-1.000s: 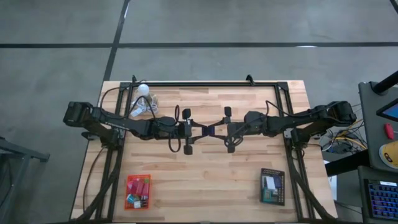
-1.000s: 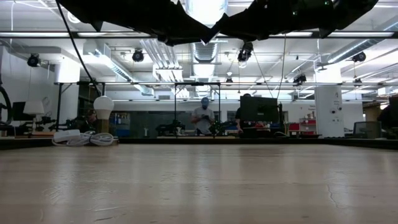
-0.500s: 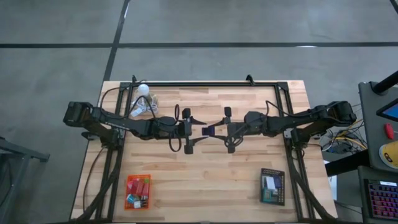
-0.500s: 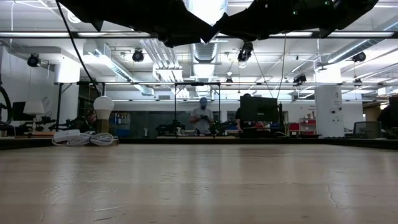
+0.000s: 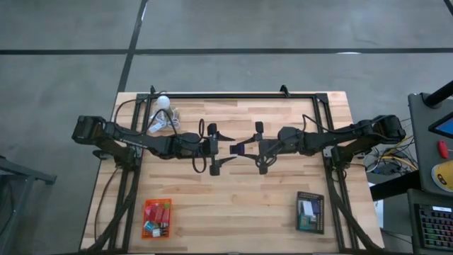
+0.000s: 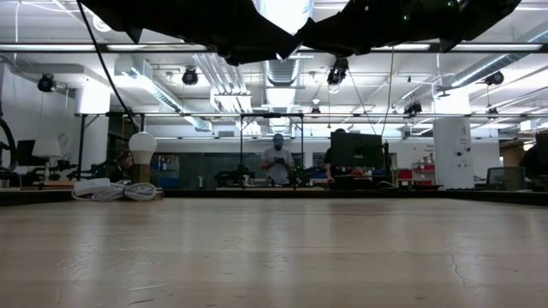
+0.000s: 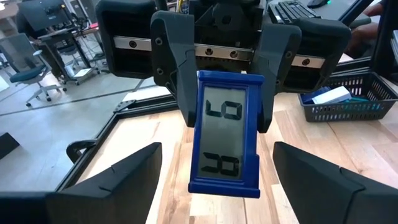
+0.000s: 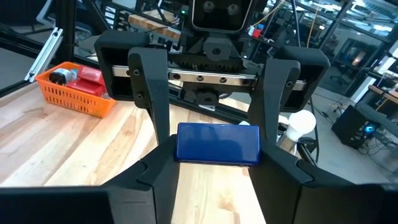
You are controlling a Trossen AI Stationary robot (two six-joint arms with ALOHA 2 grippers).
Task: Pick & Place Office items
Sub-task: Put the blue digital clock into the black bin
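Facing tools: right tool (image 5: 236, 148) grips blue clock (image 7: 226, 133).

From above, you cannot sort the small pieces in the orange tray (image 5: 156, 218) or the black tray (image 5: 310, 212); they are too tiny to tell apart. In the low view both arms are cut off by the upper edge, though both sets of fingers show, and the trays do not appear on the tabletop (image 6: 274, 248).

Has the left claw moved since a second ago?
Yes. The left claw has spread open off the blue timer, which the right claw holds; its arm stays put.
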